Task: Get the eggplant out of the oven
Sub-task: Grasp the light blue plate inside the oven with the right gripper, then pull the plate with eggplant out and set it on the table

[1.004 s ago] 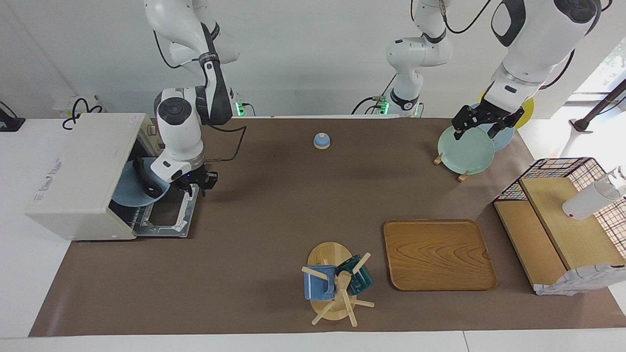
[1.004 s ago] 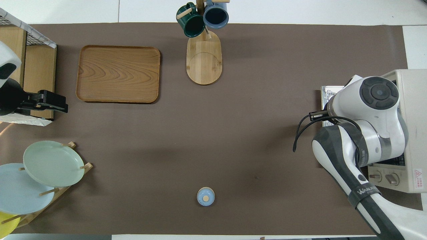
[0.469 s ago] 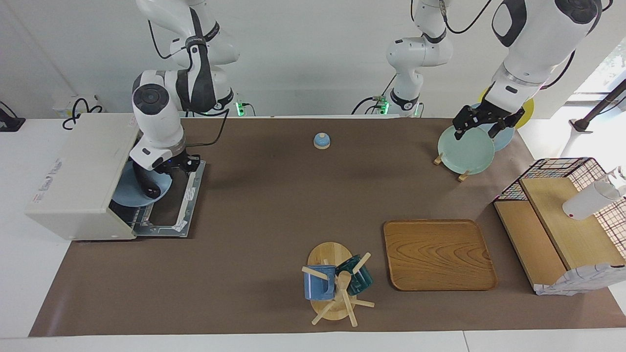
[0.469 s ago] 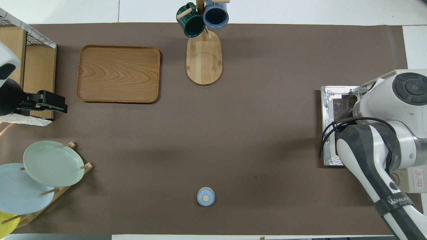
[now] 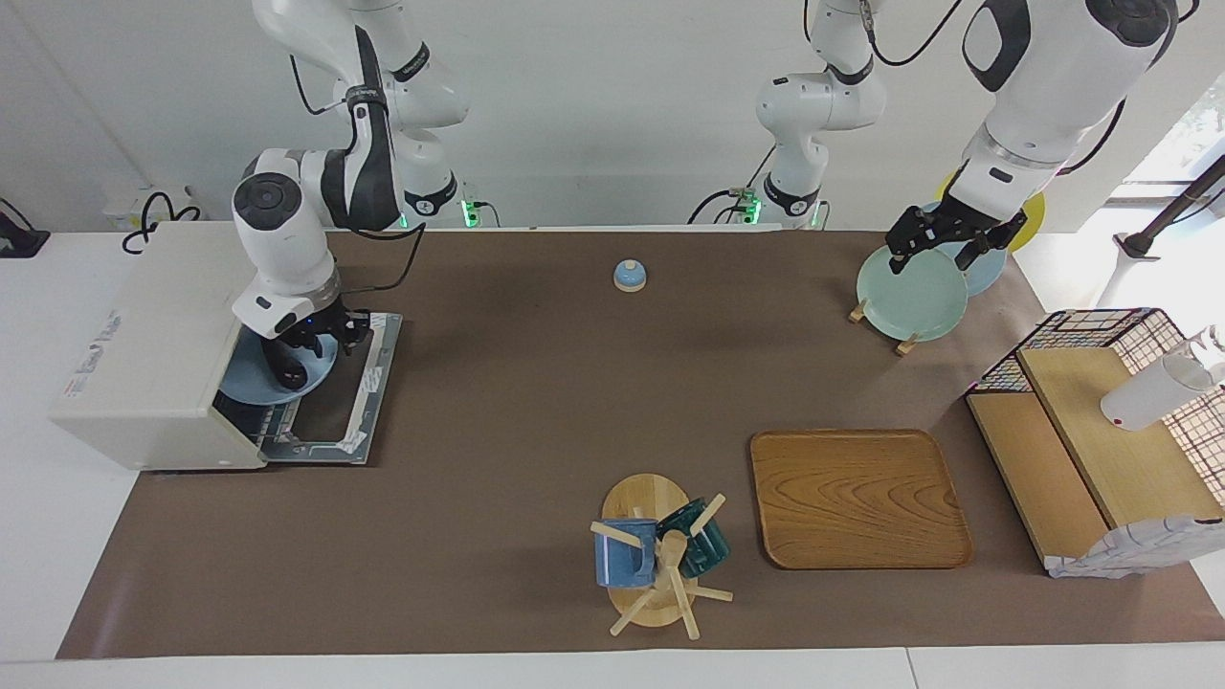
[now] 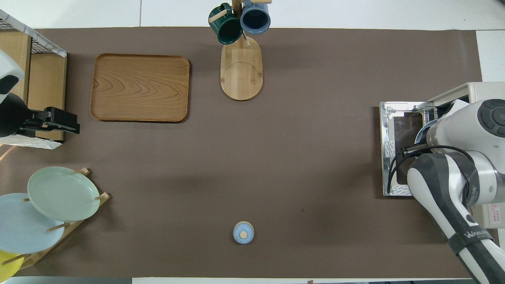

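Observation:
The cream-white oven (image 5: 153, 325) stands at the right arm's end of the table, its door (image 5: 330, 421) dropped open flat. In its mouth lies a blue plate (image 5: 239, 378) carrying the dark eggplant (image 5: 279, 376). My right gripper (image 5: 292, 349) points down right over the eggplant at the oven mouth; I cannot tell whether it touches or grips it. In the overhead view the right arm hides the eggplant, and only the oven's corner (image 6: 487, 88), door (image 6: 388, 157) and a sliver of plate (image 6: 420, 134) show. My left gripper (image 5: 930, 263) waits open between the plate rack and the wooden shelf, seen also in the overhead view (image 6: 65, 123).
A small blue bell (image 5: 629, 276) sits close to the robots at mid-table. A wooden rack holds a green plate (image 5: 909, 292) and others. A wooden tray (image 5: 857, 498), a mug tree with two mugs (image 5: 660, 555) and a wire-sided wooden shelf (image 5: 1101, 440) stand farther out.
The right arm swung from over the outer part of the open door toward the oven mouth, and its hand now hangs over the plate and eggplant. The left arm stayed put.

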{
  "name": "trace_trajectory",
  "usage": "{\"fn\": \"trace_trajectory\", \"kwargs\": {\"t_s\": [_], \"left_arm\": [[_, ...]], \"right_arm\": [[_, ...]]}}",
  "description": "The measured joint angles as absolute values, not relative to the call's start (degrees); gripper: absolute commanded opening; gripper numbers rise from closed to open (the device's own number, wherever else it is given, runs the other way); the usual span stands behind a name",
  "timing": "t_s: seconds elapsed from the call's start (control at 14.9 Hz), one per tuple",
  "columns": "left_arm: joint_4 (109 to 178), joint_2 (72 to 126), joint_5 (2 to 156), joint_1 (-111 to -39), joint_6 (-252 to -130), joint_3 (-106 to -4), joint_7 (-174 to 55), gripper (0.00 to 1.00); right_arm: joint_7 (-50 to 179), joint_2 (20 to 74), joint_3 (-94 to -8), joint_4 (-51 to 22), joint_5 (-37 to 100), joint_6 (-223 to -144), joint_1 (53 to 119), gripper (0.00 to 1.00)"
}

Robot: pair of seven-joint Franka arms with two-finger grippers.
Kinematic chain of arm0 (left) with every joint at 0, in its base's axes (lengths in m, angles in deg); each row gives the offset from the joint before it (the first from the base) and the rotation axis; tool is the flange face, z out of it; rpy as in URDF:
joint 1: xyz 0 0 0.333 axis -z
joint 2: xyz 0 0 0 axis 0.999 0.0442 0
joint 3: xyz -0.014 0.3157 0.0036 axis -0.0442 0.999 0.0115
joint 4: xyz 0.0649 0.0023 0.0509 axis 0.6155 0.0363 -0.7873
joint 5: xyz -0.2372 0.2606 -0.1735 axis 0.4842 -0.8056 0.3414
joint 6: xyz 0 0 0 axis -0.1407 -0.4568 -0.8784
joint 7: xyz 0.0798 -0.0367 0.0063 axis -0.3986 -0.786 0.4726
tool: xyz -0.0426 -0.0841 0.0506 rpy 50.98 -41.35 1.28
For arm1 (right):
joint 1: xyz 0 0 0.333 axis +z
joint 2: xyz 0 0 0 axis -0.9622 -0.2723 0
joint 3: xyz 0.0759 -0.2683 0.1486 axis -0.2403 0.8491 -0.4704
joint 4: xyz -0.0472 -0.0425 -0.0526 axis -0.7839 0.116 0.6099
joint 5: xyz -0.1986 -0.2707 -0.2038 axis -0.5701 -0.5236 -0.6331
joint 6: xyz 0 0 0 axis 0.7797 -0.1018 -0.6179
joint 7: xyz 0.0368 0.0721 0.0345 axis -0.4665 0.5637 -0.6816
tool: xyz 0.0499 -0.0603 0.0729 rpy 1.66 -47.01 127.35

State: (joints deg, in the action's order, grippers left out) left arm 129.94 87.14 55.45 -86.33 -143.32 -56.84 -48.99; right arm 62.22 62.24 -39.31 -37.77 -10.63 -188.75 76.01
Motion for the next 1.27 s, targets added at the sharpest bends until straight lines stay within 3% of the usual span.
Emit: {"fn": "trace_trajectory", "kwargs": {"t_s": [0.07, 0.2, 0.47, 0.67, 0.94, 1.27], "left_arm": [[129.9, 87.1, 55.4, -86.3, -143.3, -56.8, -49.0, 1.00], [130.0, 87.1, 55.4, -86.3, -143.3, -56.8, -49.0, 1.00], [130.0, 87.1, 55.4, -86.3, -143.3, -56.8, -49.0, 1.00], [130.0, 87.1, 55.4, -86.3, -143.3, -56.8, -49.0, 1.00], [130.0, 87.1, 55.4, -86.4, -143.3, -56.8, -49.0, 1.00], [130.1, 87.1, 55.4, -86.7, -143.3, -56.7, -49.0, 1.00]], "right_arm": [[62.2, 62.4, -39.3, -38.5, -10.6, -189.9, 76.0, 0.36], [62.2, 62.9, -39.3, -40.4, -10.6, -192.6, 75.6, 0.00], [62.2, 64.1, -39.5, -41.4, -11.0, -192.9, 75.4, 0.00], [61.8, 64.5, -39.9, -37.4, -11.3, -185.9, 78.4, 0.00], [49.5, 61.3, -40.5, -24.5, -10.3, -175.3, 93.2, 0.00], [26.2, 49.7, -41.0, -11.8, -6.4, -174.5, 113.2, 0.00]]}}
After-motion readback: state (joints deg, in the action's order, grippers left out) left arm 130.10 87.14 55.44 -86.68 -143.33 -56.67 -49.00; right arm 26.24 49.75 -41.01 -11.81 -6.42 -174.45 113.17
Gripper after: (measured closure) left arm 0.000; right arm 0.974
